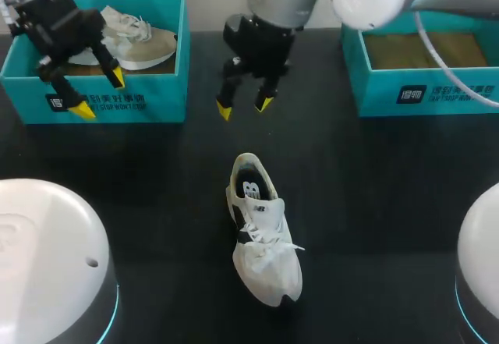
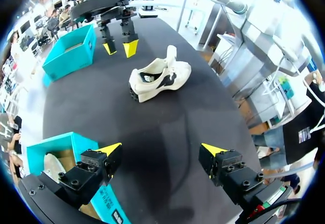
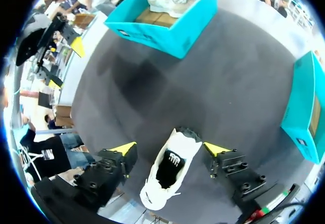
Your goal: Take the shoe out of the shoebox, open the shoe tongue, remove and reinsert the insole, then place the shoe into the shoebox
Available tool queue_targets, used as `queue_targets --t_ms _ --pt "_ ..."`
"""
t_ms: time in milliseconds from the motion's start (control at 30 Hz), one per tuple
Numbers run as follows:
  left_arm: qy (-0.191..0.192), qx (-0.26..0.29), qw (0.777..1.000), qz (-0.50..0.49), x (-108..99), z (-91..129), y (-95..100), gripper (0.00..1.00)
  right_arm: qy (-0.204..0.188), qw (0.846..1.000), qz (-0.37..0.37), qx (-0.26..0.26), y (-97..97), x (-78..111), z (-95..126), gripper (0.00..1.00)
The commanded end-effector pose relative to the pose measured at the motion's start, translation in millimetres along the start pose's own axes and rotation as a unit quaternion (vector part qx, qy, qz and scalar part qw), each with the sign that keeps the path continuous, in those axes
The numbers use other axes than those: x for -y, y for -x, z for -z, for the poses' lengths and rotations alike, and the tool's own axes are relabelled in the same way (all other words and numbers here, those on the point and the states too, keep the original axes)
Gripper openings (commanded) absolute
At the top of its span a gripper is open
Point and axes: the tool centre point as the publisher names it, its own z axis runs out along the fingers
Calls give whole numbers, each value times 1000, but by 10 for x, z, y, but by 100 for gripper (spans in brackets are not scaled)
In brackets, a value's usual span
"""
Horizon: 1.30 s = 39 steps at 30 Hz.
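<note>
Shoe (image 1: 261, 231) stands on the desk (image 1: 374, 203), between the boxes: removal is done. Tongue is open; insole and return steps appear outstanding. Right end effector (image 1: 244, 108) hangs over the shoe, fingers apart, empty. Left end effector (image 1: 100, 93), likewise spread and empty, is at the left box (image 1: 156, 94).

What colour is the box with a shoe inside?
The box is teal, with dark print on its front. The head view shows it best.

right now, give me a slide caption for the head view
Right gripper hangs open over the white shoe on the black table.
</note>
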Motion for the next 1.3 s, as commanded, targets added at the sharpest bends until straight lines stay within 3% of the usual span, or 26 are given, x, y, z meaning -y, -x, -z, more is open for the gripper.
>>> queue_targets --t_ms 33,233,300,333,367,533,1000,1167,1300 --pt "2 -1 1000 0 -101 186 20 100 -16 998 -14 57 -125 26 -32 48" --pt "10 10 1000 2 -241 359 43 100 -1 996 -33 85 -258 118 -71 41" --pt "8 12 1000 4 -283 407 45 100 6 995 -36 90 -306 134 -86 23" --pt "6 9 1000 3 -309 428 45 100 5 994 -40 100 -322 145 -91 2" --pt "11 7 1000 -3 -341 455 44 100 5 993 -43 106 -338 166 -100 0" --pt "11 7 1000 -3 -341 455 44 100 23 983 -87 162 -314 298 -118 0" --pt "11 7 1000 -3 -341 455 44 100 23 983 -87 162 -314 298 -118 0" --pt "11 7 1000 -3 -341 455 44 100 28 966 -112 231 -415 400 -359 0" --pt "11 7 1000 -3 -341 455 44 100 27 962 -120 245 -383 556 -561 0"
